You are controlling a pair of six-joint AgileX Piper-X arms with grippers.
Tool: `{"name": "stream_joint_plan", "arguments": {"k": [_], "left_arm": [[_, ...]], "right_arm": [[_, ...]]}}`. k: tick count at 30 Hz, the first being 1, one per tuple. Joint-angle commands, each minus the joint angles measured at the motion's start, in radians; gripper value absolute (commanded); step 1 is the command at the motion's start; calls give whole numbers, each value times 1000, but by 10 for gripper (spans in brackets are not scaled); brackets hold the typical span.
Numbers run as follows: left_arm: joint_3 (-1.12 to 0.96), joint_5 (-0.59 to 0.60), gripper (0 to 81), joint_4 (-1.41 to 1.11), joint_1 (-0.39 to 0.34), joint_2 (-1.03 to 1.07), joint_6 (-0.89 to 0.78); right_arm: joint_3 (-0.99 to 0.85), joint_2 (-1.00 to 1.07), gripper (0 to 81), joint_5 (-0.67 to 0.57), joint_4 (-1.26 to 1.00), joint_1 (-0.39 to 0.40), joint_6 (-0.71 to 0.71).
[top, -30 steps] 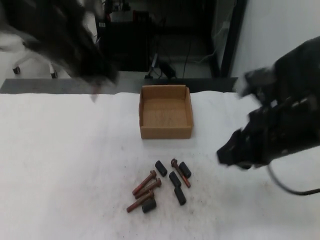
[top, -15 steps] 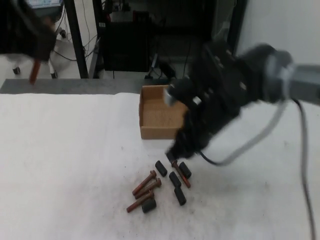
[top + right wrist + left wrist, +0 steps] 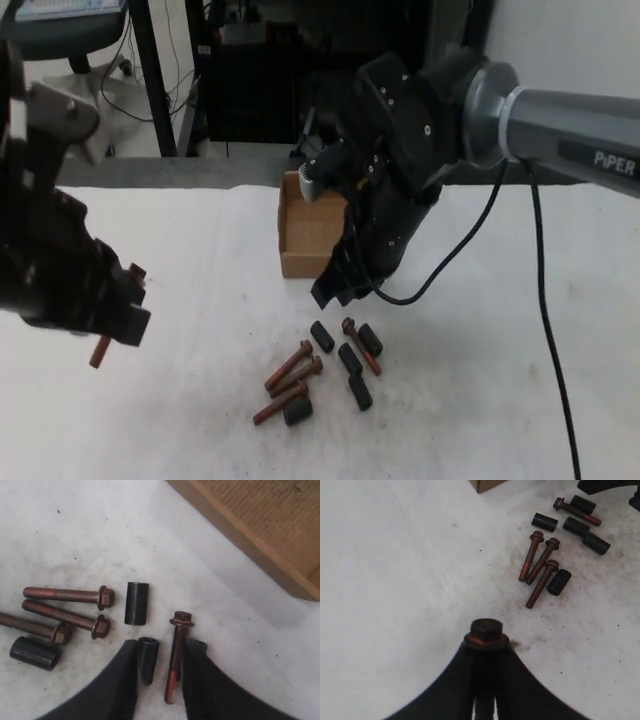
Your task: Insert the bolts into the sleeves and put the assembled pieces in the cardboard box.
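Observation:
My left gripper is shut on a rusty bolt, held above the white bench left of the pile; in the high view the gripper has the bolt's shank sticking out below it. My right gripper hangs open low over the pile, with a black sleeve and a bolt between its fingers. Four bolts and several sleeves lie loose. The cardboard box stands behind the pile, partly hidden by the right arm.
The box wall is close beside the right gripper. A cable trails from the right arm over the bench. Racks and a chair stand behind the bench's far edge. White bench lies bare around the pile.
The right arm swung in from the right and lowered over the pile in front of the box. The left arm came down from the back left to the bench's left side with its bolt.

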Motion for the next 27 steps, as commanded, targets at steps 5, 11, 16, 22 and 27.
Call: {"name": "stream_joint_plan", "arguments": {"k": [5, 11, 16, 22, 27], "left_arm": [[9, 7, 3, -33, 3, -1, -6], [9, 7, 3, -28, 3, -1, -7], [9, 7, 3, -28, 3, -1, -7], [9, 7, 3, -28, 3, -1, -7], [9, 7, 3, -28, 3, -1, -7]], "right_arm": [[-8, 78, 279, 1, -7, 50, -42], [-8, 123, 279, 3, -7, 75, -47], [-8, 124, 279, 36, -36, 75, -78], [-8, 124, 321, 60, -55, 75, -156], [-8, 124, 345, 85, -117, 75, -156]]}}
